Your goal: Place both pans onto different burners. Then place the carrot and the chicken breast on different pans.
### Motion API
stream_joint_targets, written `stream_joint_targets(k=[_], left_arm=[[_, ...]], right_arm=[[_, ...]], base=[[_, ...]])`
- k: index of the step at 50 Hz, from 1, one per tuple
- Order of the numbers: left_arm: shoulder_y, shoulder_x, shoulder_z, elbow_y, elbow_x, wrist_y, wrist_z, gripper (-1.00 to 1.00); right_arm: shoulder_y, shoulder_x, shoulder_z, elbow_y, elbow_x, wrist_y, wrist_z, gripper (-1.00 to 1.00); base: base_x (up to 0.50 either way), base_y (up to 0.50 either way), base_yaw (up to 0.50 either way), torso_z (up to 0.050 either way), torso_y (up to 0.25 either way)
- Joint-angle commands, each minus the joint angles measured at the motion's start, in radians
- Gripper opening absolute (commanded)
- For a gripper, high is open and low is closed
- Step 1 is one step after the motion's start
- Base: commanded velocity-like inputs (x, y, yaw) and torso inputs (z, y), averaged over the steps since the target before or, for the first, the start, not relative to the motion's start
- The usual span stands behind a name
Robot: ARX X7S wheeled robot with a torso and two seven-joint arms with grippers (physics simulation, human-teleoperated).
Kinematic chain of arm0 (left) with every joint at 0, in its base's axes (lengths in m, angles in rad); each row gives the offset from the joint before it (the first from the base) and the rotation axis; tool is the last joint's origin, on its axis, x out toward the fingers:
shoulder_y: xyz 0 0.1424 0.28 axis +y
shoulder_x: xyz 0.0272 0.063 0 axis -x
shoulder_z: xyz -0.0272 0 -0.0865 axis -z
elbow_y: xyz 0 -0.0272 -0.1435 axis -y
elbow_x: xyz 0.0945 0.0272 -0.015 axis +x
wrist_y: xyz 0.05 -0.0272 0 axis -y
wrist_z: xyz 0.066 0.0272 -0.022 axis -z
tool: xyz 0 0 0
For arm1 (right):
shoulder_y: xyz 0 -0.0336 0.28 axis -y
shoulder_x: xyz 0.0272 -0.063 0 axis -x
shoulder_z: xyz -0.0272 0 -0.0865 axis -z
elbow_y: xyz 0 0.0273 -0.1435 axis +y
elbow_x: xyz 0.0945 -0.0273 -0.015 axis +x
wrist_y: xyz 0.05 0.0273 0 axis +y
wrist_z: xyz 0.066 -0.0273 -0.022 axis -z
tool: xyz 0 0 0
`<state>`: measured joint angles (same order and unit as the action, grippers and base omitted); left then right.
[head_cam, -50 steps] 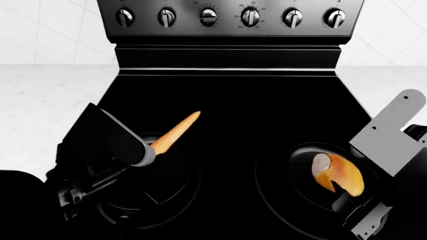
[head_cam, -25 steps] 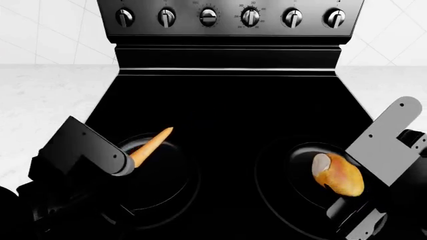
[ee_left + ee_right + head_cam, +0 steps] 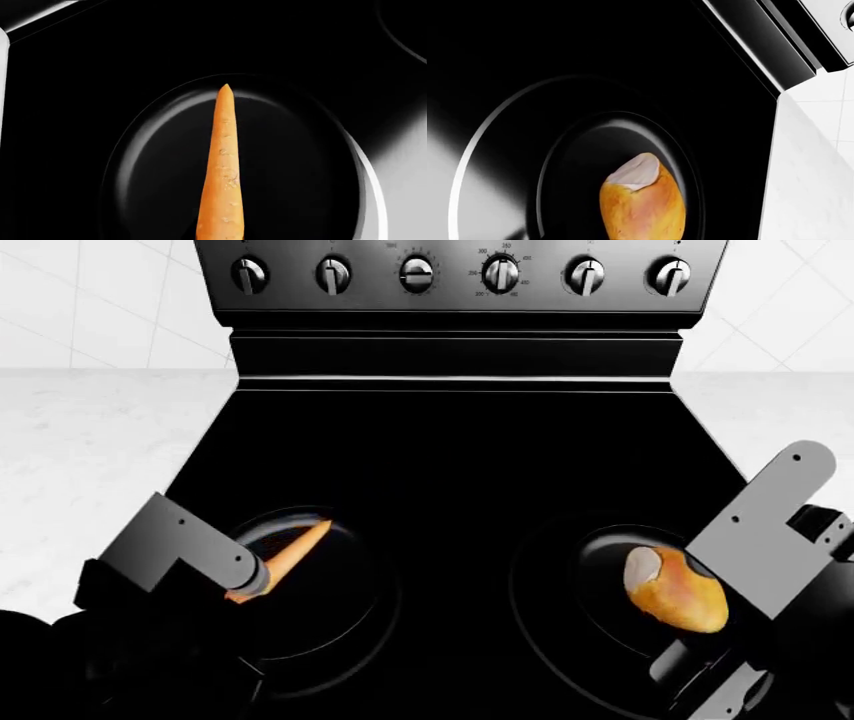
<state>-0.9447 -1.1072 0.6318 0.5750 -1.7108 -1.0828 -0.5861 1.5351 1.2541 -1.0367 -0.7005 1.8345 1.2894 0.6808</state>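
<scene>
In my head view, the black cooktop (image 3: 454, 470) lies before me, with a row of knobs (image 3: 416, 275) on the panel behind it. My left gripper (image 3: 254, 585) is low at the near left, over the left pan (image 3: 334, 590). The carrot (image 3: 283, 560) sticks out of it, tip pointing away from me over the pan. My right gripper (image 3: 694, 665) is at the near right, beside the right pan (image 3: 601, 570), where the chicken breast (image 3: 678, 592) lies, pale end to the left.

In my left wrist view, the carrot (image 3: 223, 170) runs over the middle of the pan (image 3: 153, 165). My jaws are out of sight here; they seem to hold its thick end.

In my right wrist view, the chicken breast (image 3: 642, 205) is inside the pan (image 3: 580, 150), which sits within a burner (image 3: 487, 145) ring. I cannot tell if my right jaws are wide or narrow.
</scene>
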Motion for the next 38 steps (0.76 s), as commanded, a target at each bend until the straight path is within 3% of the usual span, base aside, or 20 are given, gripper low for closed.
stream_joint_targets(k=[1, 6, 7, 38], left_arm=[[0.013, 0.012, 0.014, -0.034, 0.026, -0.001, 0.006, -1.00], [0.012, 0.012, 0.016, -0.033, 0.022, 0.000, -0.004, -1.00], [0.011, 0.011, 0.014, -0.036, 0.016, 0.001, -0.005, 1.00], [-0.106, -0.033, -0.066, 0.067, -0.124, 0.030, -0.062, 1.00]], right_arm=[[-0.005, 0.004, -0.002, -0.005, -0.002, -0.004, 0.002, 1.00], [-0.004, 0.005, -0.002, -0.009, 0.000, -0.004, 0.004, 1.00], [-0.005, 0.006, -0.002, -0.009, -0.001, -0.004, 0.003, 1.00], [-0.029, 0.045, 0.007, -0.042, -0.010, -0.053, -0.001, 1.00]], base=[[0.00, 0.00, 0.00, 0.000, 0.000], [0.00, 0.00, 0.00, 0.000, 0.000], [0.00, 0.00, 0.00, 0.000, 0.000], [0.00, 0.00, 0.00, 0.000, 0.000]])
